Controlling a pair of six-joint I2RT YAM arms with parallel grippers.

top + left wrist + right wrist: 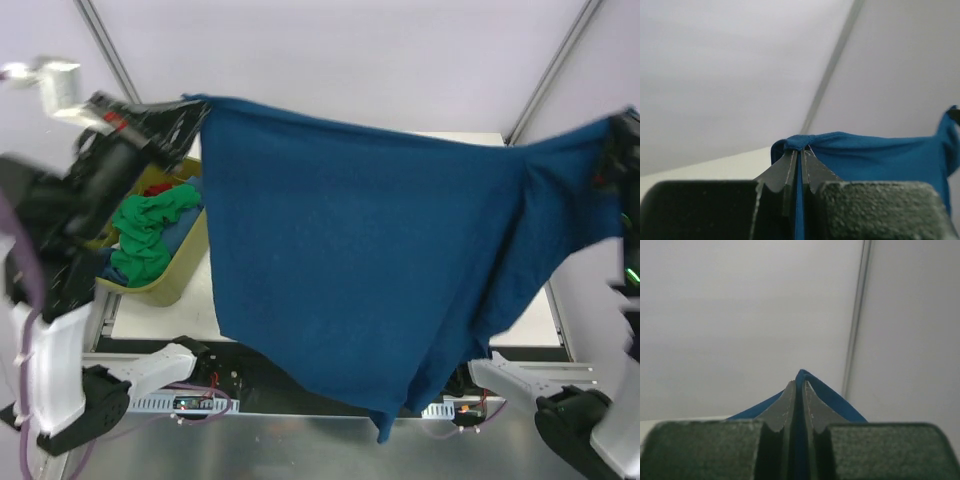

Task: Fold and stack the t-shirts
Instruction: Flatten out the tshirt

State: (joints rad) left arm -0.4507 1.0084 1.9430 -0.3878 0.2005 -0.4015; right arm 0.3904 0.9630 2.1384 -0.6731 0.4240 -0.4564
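The blue t-shirt (360,250) is pinched tight by left claw (799,152) and right claw (800,387), stretched out high, probably for flattening.

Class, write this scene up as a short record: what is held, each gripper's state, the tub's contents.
Held item: large blue cloth t-shirt, hanging spread between both arms
Left gripper: shut on the shirt's upper edge
Right gripper: shut on the opposite upper edge
Tub: olive-green plastic tub, left of the shirt, holding a crumpled bright green t-shirt and some red cloth
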